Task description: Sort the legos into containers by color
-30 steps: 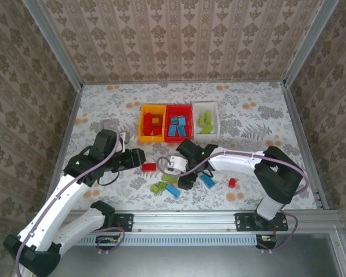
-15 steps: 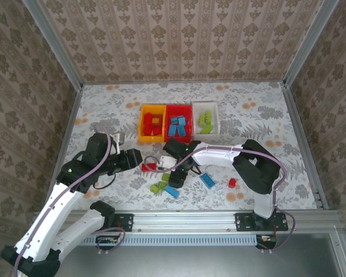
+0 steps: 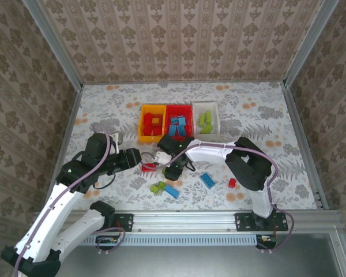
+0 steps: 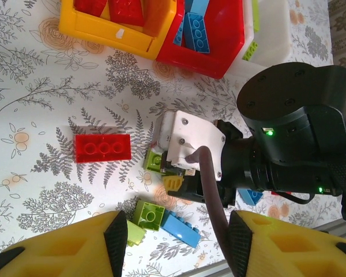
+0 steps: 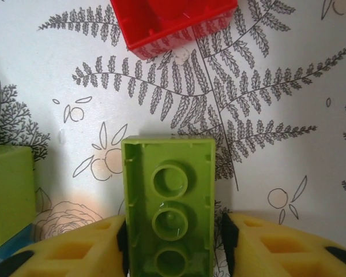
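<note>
A lime green brick point(image 5: 168, 208) lies studs-down on the table, and my right gripper point(image 5: 172, 245) is closing on its long sides. From above, the right gripper point(image 3: 168, 168) points down beside a red brick point(image 3: 149, 167). My left gripper point(image 3: 135, 157) hovers open just left of it, and its fingers point(image 4: 115, 236) have nothing between them. Loose legos lie nearby: green ones point(image 3: 158, 187), a blue one point(image 3: 172, 191), another blue point(image 3: 207, 180) and a small red one point(image 3: 232, 183). The yellow bin point(image 3: 142, 124) holds red bricks, the red bin point(image 3: 179, 107) blue ones, the white bin point(image 3: 217, 122) green ones.
The right arm point(image 4: 300, 133) crosses the left wrist view, close to the left gripper. A metal rail point(image 3: 219, 219) runs along the near table edge. Patterned walls stand on three sides. Another green brick point(image 5: 8, 193) sits just left of the one between the right gripper's fingers, with the red brick point(image 5: 173, 23) just ahead.
The right gripper swung left, came down over the lime green brick and began to close on it. The left arm shifted slightly and then held still, jaws unchanged.
</note>
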Robot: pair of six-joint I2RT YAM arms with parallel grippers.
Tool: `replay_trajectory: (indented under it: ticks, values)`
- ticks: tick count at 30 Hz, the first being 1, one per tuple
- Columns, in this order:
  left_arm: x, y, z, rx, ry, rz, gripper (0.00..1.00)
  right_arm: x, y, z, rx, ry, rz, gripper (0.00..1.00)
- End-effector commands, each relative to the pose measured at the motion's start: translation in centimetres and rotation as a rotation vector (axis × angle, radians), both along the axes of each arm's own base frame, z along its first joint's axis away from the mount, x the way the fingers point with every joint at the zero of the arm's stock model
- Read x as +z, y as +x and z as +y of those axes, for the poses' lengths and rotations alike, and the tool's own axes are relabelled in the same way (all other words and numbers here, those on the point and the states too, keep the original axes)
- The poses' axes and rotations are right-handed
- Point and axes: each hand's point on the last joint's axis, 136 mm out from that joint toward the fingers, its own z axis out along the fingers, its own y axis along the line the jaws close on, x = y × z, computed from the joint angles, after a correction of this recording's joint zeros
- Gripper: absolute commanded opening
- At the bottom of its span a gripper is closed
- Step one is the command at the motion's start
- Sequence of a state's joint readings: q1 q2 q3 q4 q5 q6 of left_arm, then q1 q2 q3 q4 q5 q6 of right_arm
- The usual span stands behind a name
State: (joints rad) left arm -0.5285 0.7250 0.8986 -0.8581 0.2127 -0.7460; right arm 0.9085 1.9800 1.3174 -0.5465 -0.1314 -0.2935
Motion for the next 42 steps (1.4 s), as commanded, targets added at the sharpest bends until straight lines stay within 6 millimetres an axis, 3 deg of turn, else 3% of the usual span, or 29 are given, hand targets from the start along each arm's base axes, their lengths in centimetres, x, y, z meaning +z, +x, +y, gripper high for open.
replay_trajectory:
  ticks: [1,4,9,14,18,22,27,34,38,42]
  values:
    - [-0.4,-0.1,0.1,0.016,-0.011,0.012,0.53,-1.5,-1.3,0.0,-0.016,-0.016,0.054,0.43]
    - [-0.3,0.2,-0.1,0.016,-0.016,0.009,0.53,0.7,-0.5,0.9,-0.037,0.06,-0.004,0.39]
    - [0.7,1.1,-1.4,-0.017,-0.054,-0.015,0.54,7.4,1.9,0.2,-0.157,0.205,-0.112,0.37]
    - [3.0,3.7,-4.2,-0.091,-0.073,-0.069,0.54,12.7,6.2,-5.0,-0.427,0.33,-0.186,0.34]
    - [4.3,6.4,-7.5,-0.174,-0.055,-0.114,0.54,14.6,11.1,-10.3,-0.725,0.4,-0.225,0.34]
    - [4.9,8.8,-10.8,-0.241,-0.049,-0.144,0.54,14.6,15.2,-14.1,-0.999,0.455,-0.194,0.31]
    - [5.3,10.4,-14.3,-0.331,-0.007,-0.178,0.53,12.2,18.0,-15.7,-1.144,0.463,-0.09,0.32]
    - [3.7,9.8,-18.0,-0.454,0.044,-0.186,0.53,7.3,19.5,-16.1,-1.189,0.432,0.06,0.34]
    - [2.3,9.0,-18.9,-0.513,0.076,-0.18,0.53,6.6,19.9,-15.7,-1.176,0.425,0.077,0.4]
    - [0.4,7.7,-19.5,-0.587,0.121,-0.158,0.53,6.3,19.9,-15.7,-1.177,0.416,0.085,0.53]
